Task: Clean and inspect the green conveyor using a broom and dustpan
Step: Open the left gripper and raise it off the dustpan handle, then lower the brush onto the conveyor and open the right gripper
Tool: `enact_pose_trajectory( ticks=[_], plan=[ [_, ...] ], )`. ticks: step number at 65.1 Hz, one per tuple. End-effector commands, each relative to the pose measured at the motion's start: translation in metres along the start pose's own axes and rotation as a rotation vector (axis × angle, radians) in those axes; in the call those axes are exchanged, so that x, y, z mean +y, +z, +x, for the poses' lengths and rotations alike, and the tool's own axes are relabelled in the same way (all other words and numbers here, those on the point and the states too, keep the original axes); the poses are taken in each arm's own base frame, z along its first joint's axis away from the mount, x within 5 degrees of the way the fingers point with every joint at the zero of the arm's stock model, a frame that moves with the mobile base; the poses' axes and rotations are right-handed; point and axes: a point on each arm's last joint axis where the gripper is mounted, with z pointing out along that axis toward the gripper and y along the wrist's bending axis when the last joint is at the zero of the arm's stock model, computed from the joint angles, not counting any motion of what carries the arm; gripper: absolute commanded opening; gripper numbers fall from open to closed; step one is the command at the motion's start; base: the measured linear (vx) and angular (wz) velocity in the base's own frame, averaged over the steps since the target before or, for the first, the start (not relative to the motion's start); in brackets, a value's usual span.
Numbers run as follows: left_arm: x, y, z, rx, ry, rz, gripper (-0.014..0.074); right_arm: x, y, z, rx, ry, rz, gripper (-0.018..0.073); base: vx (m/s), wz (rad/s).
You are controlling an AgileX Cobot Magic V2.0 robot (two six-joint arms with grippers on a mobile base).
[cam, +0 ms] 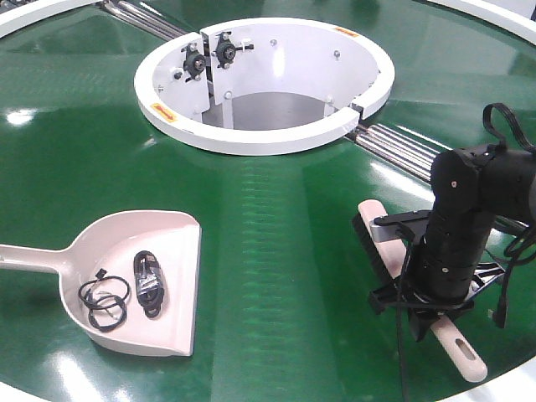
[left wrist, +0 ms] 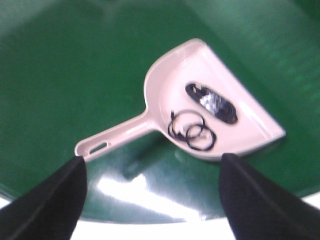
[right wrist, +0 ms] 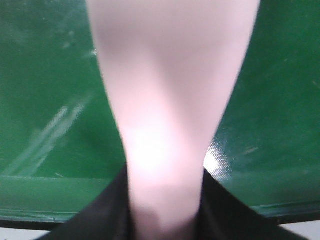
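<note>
The pale dustpan (cam: 126,239) lies on the green conveyor (cam: 276,209) at the front left, handle pointing left, with black rings (cam: 105,301) and a coiled black cable (cam: 149,285) inside. In the left wrist view my left gripper (left wrist: 152,160) hangs open just short of the dustpan (left wrist: 175,80), its handle end near the left finger. At the front right the broom (cam: 462,353) rests on the belt, dark bristles facing left. My right gripper (cam: 423,306) is shut on the broom handle (right wrist: 170,100), both black fingers pressed to its sides.
A large white ring opening (cam: 264,138) sits mid-belt at the back, with steel rollers (cam: 402,146) running from it toward the right. The belt's white rim (left wrist: 150,230) passes just under my left gripper. The broom's handle end lies close to the near rim (cam: 519,377).
</note>
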Motion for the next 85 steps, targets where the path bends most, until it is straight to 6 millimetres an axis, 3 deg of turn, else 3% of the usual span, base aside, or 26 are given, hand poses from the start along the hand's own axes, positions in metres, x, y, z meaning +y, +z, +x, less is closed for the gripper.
enact_pose_trajectory(
  ticks=[1,17,46,65,85],
  plan=[
    [-0.002,-0.015,0.004,-0.23,-0.063,-0.055,0.0487,-0.001,-0.02,0.003,-0.065,-0.01,0.004,0.0008,0.0,0.0],
    [-0.009,-0.016,0.025,-0.286,-0.1,-0.065,0.048,-0.001,-0.02,0.003,-0.065,-0.01,0.004,0.0008,0.0,0.0],
    [-0.009,-0.015,0.026,-0.285,-0.099,-0.065,0.048,-0.001,-0.02,0.002,-0.073,-0.009,0.003,0.0008,0.0,0.0],
    [-0.009,-0.015,0.026,-0.283,-0.1,-0.064,0.048,-0.006,-0.019,0.0,-0.085,0.08,0.045,0.0017,0.0,0.0],
    [-0.01,-0.015,0.027,-0.269,-0.1,-0.06,0.048,-0.009,-0.019,0.002,-0.072,0.075,0.082,0.0074,0.0,0.0]
  ],
)
